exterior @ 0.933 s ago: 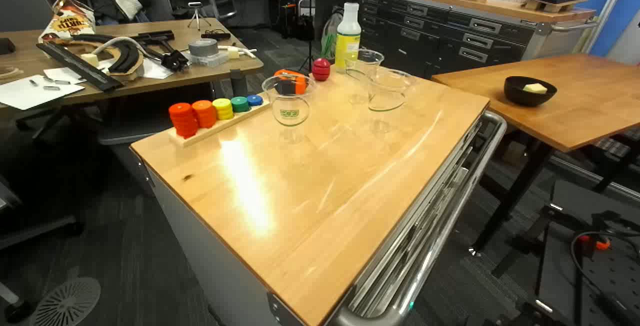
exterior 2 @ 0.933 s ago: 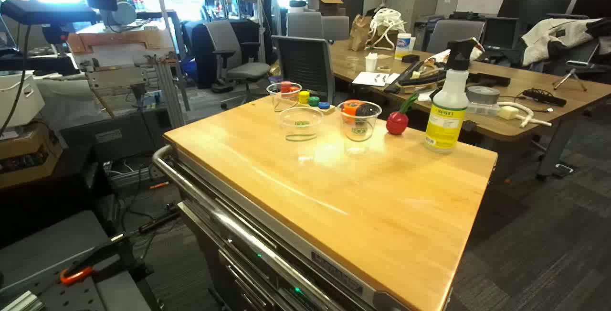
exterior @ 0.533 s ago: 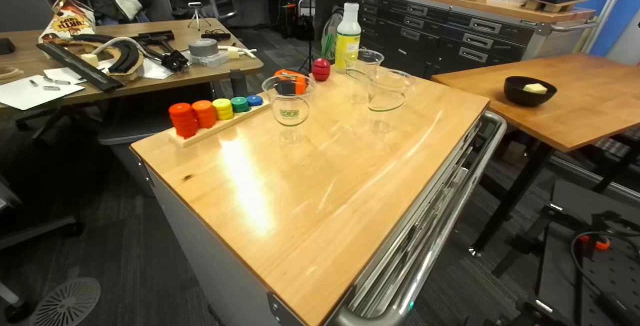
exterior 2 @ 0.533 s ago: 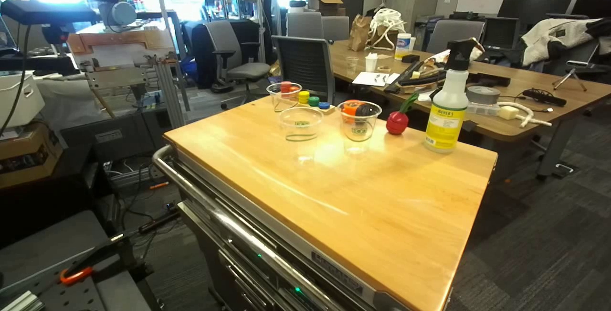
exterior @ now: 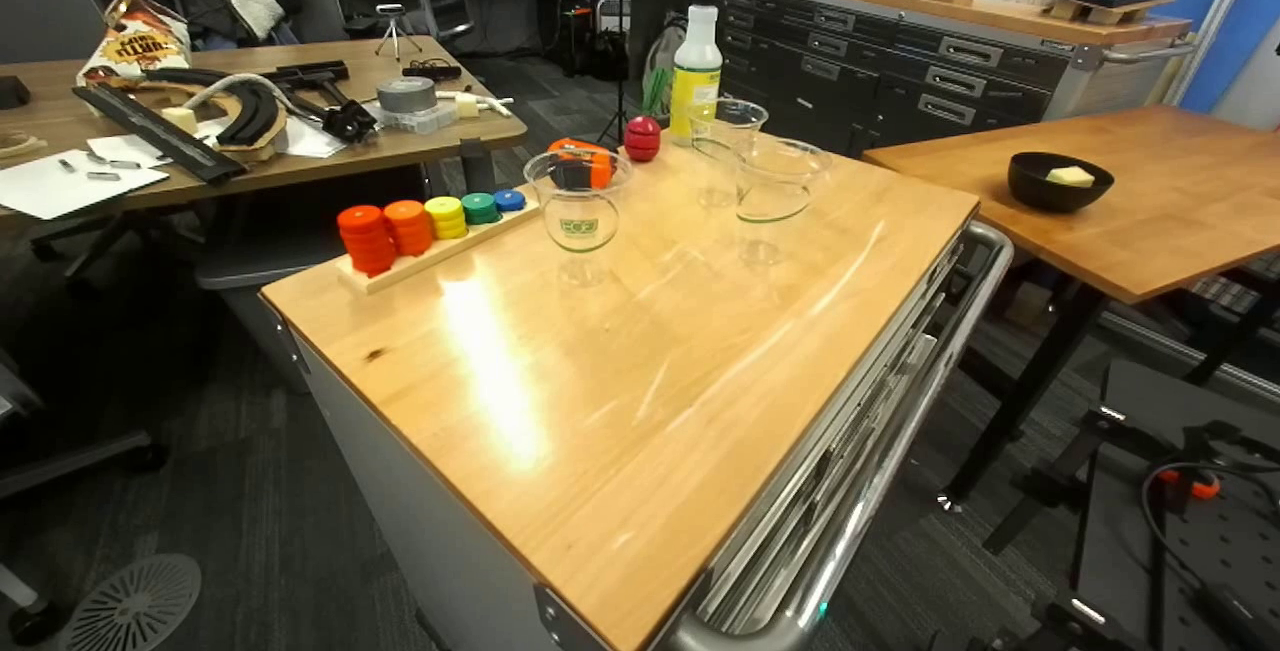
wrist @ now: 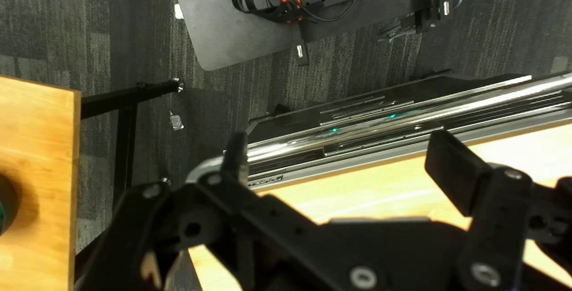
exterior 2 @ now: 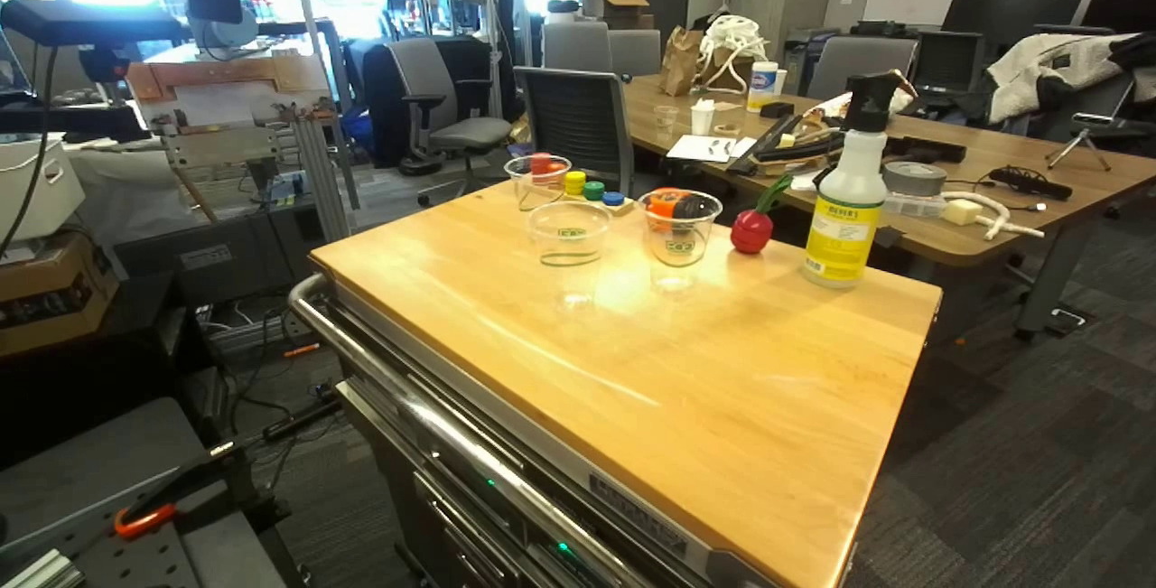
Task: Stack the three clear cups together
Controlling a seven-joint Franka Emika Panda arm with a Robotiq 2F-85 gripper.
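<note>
Black gripper (wrist: 342, 154) shows in the wrist view: released, fingers (wrist: 456, 175) spread wide. Gap between fingertips frames the long edge of the wooden desk (wrist: 380, 188) and the steel handle rail (wrist: 469, 103) running along it; one rail-side corner is hidden behind the gripper. Fingertip height above the desk: high, well clear of it. That view also gives grey platform (wrist: 237, 36) and carpet (wrist: 143, 27) past the rail.

Both exterior views have the task items: three clear plastic cups (exterior: 775, 193) on the desk, upright, rims up, all standing apart. First clear cup (exterior: 580, 196) is toward the edge opposite the rail, near the coloured disc stacker (exterior: 445, 219). Second clear cup (exterior 2: 570, 236) is the closest of the three to the rail edge. Third clear cup (exterior 2: 682, 245) is nearest the corner with the spray bottle (exterior 2: 840, 218). Orange-and-black item (exterior: 590, 161), type can't tell, and red radish-shaped item (exterior 2: 751, 232) sit along the edge opposite the rail.

View differences: in an exterior view the red discs (exterior 2: 540, 163) are seen through the first clear cup, and the wipes canister (exterior 2: 763, 87) stands on the brown table (exterior 2: 1002, 153) behind. In an exterior view the disc stacker's wooden base (exterior: 445, 247) is in plain sight, plus a black bowl (exterior: 1040, 196) holding a yellow chunk (exterior: 1070, 176) on a separate wooden table (exterior: 1180, 221), out past the desk's rail-side corner.
</note>
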